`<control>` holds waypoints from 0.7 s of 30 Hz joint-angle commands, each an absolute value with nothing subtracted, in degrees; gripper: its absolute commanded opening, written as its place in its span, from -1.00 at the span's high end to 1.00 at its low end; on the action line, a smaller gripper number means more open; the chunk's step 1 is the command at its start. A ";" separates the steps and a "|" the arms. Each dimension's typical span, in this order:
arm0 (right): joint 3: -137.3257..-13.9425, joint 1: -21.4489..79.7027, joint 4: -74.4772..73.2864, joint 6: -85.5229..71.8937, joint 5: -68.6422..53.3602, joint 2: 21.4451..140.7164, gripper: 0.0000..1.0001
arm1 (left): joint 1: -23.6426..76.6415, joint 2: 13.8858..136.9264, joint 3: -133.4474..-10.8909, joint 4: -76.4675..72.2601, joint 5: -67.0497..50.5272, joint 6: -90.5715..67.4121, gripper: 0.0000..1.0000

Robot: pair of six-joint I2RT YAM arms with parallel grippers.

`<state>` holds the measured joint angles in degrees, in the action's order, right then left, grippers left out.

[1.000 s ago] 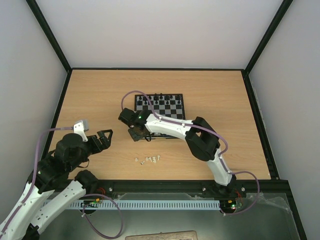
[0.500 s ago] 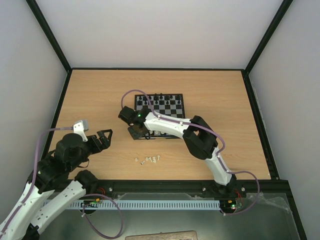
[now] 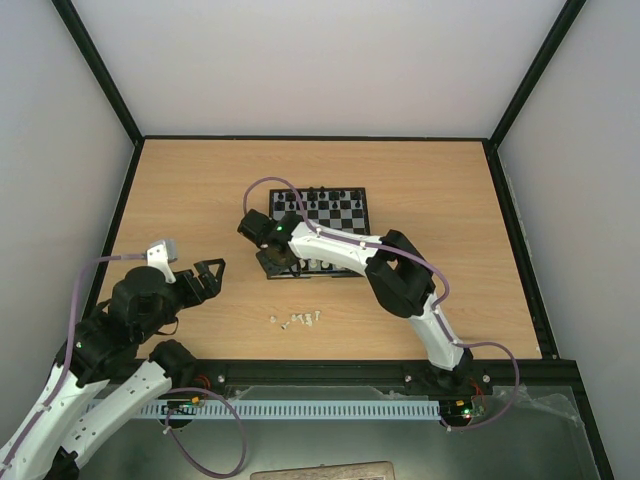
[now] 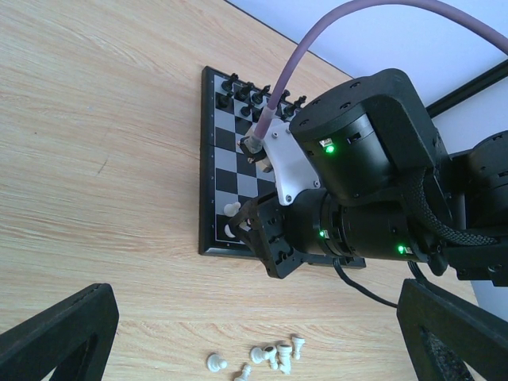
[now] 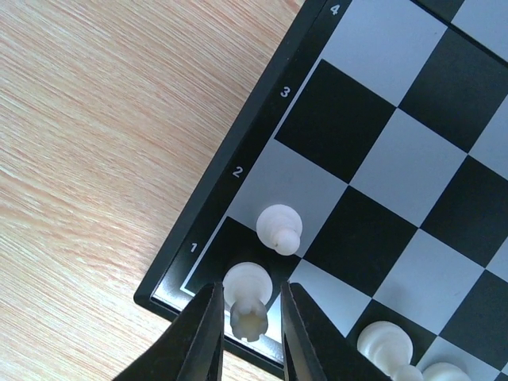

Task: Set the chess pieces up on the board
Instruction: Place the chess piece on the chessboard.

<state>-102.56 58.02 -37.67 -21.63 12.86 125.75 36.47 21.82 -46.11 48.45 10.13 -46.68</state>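
Right fingers (image 5: 208, 333) shifted toward board (image 5: 262, 127) corner and parted slightly, straddling upright white chess piece (image 5: 248, 286) without gripping, left fingers (image 4: 55, 333) wide open, empty, above worktop (image 4: 95, 119)

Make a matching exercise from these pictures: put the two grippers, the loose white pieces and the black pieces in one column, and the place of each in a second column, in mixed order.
Things:
1. left gripper
2. right gripper
3. loose white pieces
4. black pieces

Places:
A. on the far rows of the board
B. lying on the table, on the near side of the board
C. open, over the table, left of the board
D. fingers on either side of a white piece on the board's near-left corner square

Pairs: 1-C, 2-D, 3-B, 4-A
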 commanded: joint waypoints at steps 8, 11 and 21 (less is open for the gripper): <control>-96.99 59.36 -38.78 -21.44 10.57 114.21 0.42 | 36.65 22.85 -45.19 47.68 11.07 -45.79 -0.98; -89.31 60.30 -35.82 -21.89 8.35 108.18 0.39 | 36.65 22.99 -44.88 47.40 10.84 -45.86 -0.99; -71.02 60.23 -34.15 -26.28 14.27 89.85 0.32 | 36.84 40.06 -39.49 43.57 -0.65 -42.05 -0.98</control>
